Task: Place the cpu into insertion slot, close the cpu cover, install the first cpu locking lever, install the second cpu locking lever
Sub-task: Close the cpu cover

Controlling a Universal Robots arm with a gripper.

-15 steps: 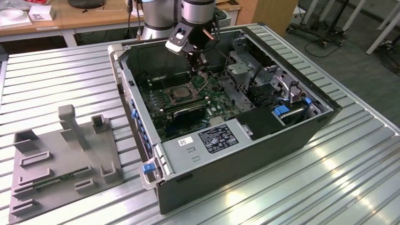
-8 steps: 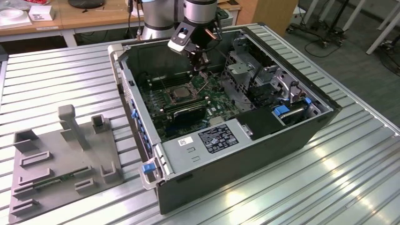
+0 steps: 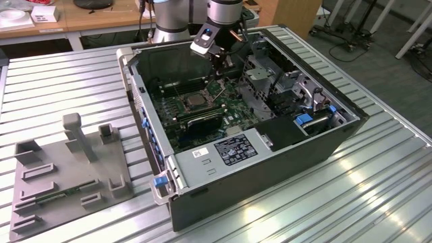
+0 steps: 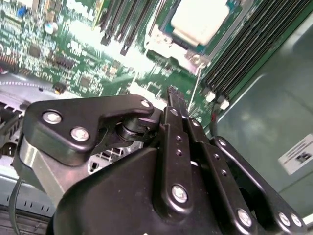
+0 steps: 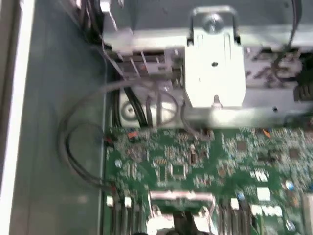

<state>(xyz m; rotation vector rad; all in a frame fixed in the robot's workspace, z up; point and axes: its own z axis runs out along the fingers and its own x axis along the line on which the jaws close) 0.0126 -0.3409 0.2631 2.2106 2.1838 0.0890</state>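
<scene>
Down at the fingertips, in the second wrist view, the gripper [image 4: 173, 95] has its two black fingers pressed together. The jaws read as closed, and nothing shows between them. A thin silvery wire rod [image 4: 195, 85] runs just beside the tips. It could be one of the locking levers, but whether the tips touch it I cannot tell.

Just beyond the tips sits the cpu [image 4: 200, 17], a pale, smooth, flat square lying level inside the insertion slot [image 3: 184, 103]. So step one looks done. A shiny stamped metal frame, the cpu cover [image 4: 164, 39], borders the chip and appears to lie flat around it. My call is that it's down, though its hinge edge isn't clear. The levers are the open question. With that rod angling up off the board by the tips, I judge the latching unfinished.

Moving outward, the green circuit board [image 4: 73, 44] is glossy and densely studded with tiny components. Long black ribbed memory slots [image 4: 254, 44] flank the socket.

In the exterior view the gripper [image 3: 217, 59] hangs inside the open computer case [image 3: 284, 167], near the socket and toward the case's far wall. The case is dark sheet metal with blue plastic clips. It lies on a ridged aluminium table [image 3: 378, 192]. A matte grey fixture block [image 3: 68, 172] with upright pegs sits well apart, toward the exterior view's left.
</scene>
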